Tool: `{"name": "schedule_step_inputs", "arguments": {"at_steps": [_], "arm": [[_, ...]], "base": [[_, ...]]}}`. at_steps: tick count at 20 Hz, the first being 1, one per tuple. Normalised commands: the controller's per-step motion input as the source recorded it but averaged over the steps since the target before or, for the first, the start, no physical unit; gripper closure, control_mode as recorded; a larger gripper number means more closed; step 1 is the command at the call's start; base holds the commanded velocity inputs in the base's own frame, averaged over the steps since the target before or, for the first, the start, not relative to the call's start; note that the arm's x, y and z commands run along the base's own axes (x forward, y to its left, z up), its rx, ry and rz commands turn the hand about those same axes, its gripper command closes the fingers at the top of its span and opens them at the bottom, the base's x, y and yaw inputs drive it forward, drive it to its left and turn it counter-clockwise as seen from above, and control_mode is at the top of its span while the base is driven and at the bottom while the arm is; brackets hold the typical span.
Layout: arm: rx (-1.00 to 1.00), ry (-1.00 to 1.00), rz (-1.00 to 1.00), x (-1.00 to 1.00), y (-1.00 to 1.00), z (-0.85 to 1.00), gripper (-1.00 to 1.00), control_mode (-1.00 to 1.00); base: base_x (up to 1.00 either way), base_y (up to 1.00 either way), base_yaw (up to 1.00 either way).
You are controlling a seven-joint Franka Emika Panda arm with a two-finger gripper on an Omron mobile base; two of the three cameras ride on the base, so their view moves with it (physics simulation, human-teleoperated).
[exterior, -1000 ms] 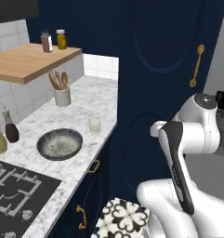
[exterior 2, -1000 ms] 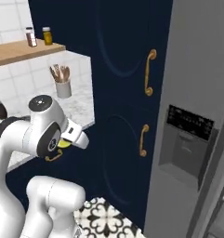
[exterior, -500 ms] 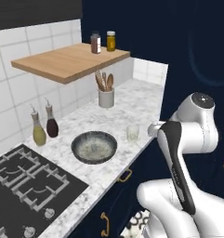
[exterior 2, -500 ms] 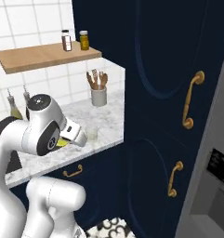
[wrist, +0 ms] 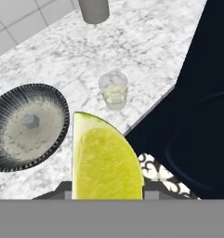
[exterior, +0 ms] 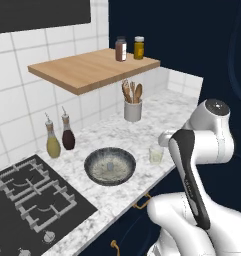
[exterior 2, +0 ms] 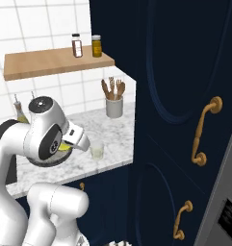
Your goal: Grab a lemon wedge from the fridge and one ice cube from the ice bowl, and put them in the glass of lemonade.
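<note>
**One wedge in the claw, glass waiting ahead**

One lemon wedge (wrist: pixel 106 160) is sitting pinched in the claw (wrist: pixel 106 197), jaws drawn narrow against its flat sides so the pulpy yellow face and thin rind are showing to the hand camera. Holding it upright looks meant for a clean drop.

At 12 o'clock from the wedge, near but apart, the glass of lemonade (wrist: pixel 114 90) is standing close to the counter edge: a short clear tumbler with pale liquid low inside. At 9 to 10 o'clock the ice bowl (wrist: pixel 26 125) is resting, round and shallow, its ribbed dark rim framing a speckled grey floor where one small ice cube (wrist: pixel 30 122) is lying at the centre. Both are sitting on the veined marble counter (wrist: pixel 146 42), within easy reach.
</note>
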Motion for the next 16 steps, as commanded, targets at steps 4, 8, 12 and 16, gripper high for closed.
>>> {"name": "schedule_step_inputs", "arguments": {"at_steps": [4, 8, 12, 16], "arm": [[0.00, 0.00, 0.00, 0.00, 0.00, 0.00, 1.00, 1.00], [0.00, 0.00, 0.00, 0.02, 0.00, 0.00, 1.00, -1.00], [0.00, 0.05, 0.04, 0.86, -0.03, 0.00, 1.00, -1.00], [0.05, 0.03, 0.05, 1.00, 0.00, -0.32, 1.00, -1.00]], "base": [[0.00, 0.00, 0.00], [0.00, 0.00, 0.00], [0.00, 0.00, 0.00], [0.00, 0.00, 0.00]]}}
